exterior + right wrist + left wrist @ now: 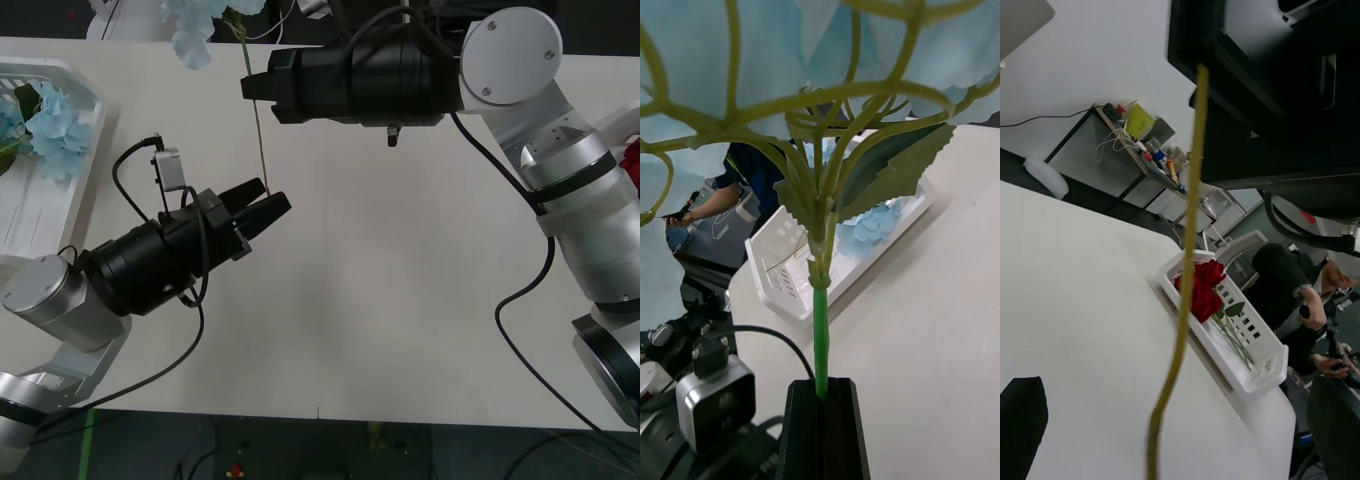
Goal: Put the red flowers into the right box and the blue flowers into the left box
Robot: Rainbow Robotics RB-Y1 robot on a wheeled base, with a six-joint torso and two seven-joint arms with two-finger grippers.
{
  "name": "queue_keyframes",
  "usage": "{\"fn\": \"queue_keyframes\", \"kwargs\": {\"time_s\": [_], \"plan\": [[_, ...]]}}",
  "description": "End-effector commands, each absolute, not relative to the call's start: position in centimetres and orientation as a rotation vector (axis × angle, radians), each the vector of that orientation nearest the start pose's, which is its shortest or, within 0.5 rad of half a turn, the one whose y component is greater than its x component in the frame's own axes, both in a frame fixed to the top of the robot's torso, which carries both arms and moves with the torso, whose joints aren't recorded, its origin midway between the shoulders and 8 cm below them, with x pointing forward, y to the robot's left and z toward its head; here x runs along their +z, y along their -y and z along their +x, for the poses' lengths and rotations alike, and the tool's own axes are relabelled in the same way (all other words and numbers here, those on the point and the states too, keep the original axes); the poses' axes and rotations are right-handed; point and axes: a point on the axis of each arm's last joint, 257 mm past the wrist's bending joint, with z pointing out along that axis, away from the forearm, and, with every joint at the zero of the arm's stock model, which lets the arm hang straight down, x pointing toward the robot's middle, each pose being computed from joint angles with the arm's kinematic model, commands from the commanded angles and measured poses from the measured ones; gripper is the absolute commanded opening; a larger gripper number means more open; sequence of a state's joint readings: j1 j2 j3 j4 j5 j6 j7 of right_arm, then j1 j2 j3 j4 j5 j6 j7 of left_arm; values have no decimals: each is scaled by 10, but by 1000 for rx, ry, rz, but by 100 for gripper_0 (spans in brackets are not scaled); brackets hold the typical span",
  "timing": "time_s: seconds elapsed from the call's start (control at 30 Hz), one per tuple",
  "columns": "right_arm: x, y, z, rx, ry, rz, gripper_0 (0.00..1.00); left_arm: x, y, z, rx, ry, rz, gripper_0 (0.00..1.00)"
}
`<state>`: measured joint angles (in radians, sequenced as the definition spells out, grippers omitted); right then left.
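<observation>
We judge the task partly done. Pale blue cloth flower clusters [45, 130] already lie in the white plastic tray with the slotted rim [88, 100] at the desk's far left, and deep-red artificial roses [1201, 287] rest in a white slotted tray [1259, 360] at the desk's right edge. One more light-blue hydrangea-like bloom [195, 25] is in hand: our right gripper [824, 394] is clamped on its green stem over the far middle of the desk. Our left gripper [260, 205], fingers parted, sits at the stem's thin lower end [262, 150], so this looks like a hand-over toward the left tray. The white desk [400, 300] is smooth; behind it we see office chairs, a cluttered shelf and seated people.
</observation>
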<state>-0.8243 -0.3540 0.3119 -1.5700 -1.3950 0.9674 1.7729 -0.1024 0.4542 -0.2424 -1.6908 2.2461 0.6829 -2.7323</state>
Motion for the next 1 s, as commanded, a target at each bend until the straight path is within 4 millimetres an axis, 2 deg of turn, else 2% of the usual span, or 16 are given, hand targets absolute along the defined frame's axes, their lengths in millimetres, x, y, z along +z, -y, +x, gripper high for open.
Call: {"fn": "queue_keyframes", "kwargs": {"time_s": [0.03,0.1,0.13,0.17,0.2,0.23,0.27,0.3,0.73,1.0], "plan": [[-9,-137,466,1184,-1698,-857,0,-89,-25,439,-1299,-1386,347,100],[-10,-143,466,1204,-1696,-842,0,-85,-20,444,-1285,-1379,338,100],[-9,-147,465,1222,-1693,-829,0,-83,-17,447,-1284,-1374,328,96],[-9,-149,465,1234,-1692,-821,0,-80,-16,449,-1282,-1369,321,82],[-9,-152,465,1250,-1692,-808,0,-78,-13,451,-1281,-1366,315,58],[-10,-153,465,1254,-1691,-801,0,-77,-13,452,-1278,-1366,311,46],[-10,-156,465,1256,-1689,-793,0,-76,-13,454,-1274,-1364,306,15],[-12,-156,466,1258,-1692,-788,0,-76,-13,455,-1273,-1365,305,1],[-12,-157,468,1262,-1696,-775,0,-86,-20,455,-1261,-1387,284,0],[-11,-156,470,1266,-1694,-763,0,-84,-27,458,-1254,-1383,269,0]]}}
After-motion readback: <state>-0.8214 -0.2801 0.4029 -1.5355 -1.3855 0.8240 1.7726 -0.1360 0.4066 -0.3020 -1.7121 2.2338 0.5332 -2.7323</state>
